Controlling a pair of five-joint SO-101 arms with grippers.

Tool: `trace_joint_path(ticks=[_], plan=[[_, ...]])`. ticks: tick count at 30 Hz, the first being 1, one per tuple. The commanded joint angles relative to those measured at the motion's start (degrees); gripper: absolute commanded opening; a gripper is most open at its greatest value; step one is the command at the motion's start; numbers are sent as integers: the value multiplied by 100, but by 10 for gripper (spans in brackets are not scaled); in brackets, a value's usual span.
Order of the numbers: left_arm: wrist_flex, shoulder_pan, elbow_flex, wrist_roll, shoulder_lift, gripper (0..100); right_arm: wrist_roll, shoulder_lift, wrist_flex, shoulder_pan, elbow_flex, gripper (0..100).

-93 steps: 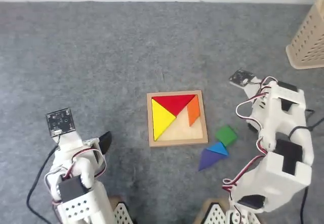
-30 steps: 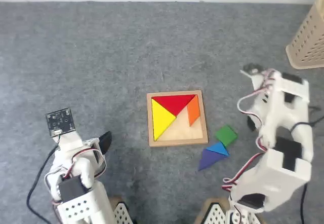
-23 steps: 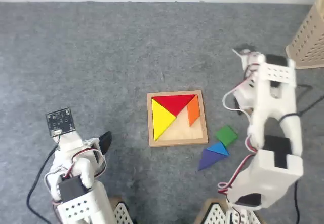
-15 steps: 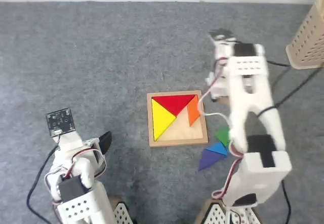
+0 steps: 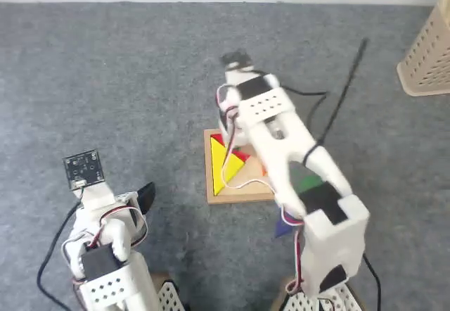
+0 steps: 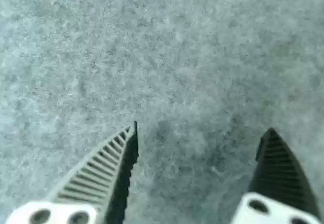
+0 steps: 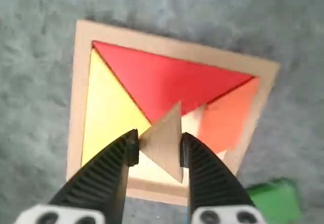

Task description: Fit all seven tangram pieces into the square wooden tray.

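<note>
The left hand (image 6: 202, 130) hangs with its fingers apart over the grey felt counter (image 6: 152, 41). The right hand (image 7: 158, 139) is clamped on a pale unpainted wooden triangle (image 7: 168, 126) over the square wooden tray (image 7: 76, 107). In the tray lie a yellow triangle (image 7: 109, 112), a red triangle (image 7: 172, 79) and an orange parallelogram (image 7: 225, 117). A green square block (image 7: 273, 198) lies on the counter just outside the tray.

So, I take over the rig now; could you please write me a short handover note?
Left claw: open, empty, over the grey carpet.
Right claw: shut on a plain wooden triangle, above the square wooden tray.
Done: large red triangle, large yellow triangle and orange piece lie in the tray.
To do: set the held triangle in, then the green square, which lies on the carpet beside the tray.
</note>
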Motion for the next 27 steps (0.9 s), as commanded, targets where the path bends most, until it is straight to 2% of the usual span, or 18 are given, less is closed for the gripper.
trace_joint_path(ticks=[1,5,7,17,22,24,27], plan=[[-9,9,-75,-9,-70,354,-510,251,-75,-48,-264,44],[-9,9,-75,-9,-70,354,-826,154,-57,-13,-202,39],[-9,9,-75,-9,-70,354,-905,40,-154,4,-35,2],[-9,9,-75,-9,-70,354,-888,-919,-1385,-4,1398,7],[-9,9,-75,-9,-70,354,-853,-989,-1525,13,1591,12],[-9,9,-75,-9,-70,354,-818,-1007,-1516,4,1600,41],[-9,9,-75,-9,-70,354,-563,-1007,-1411,-48,1600,145]])
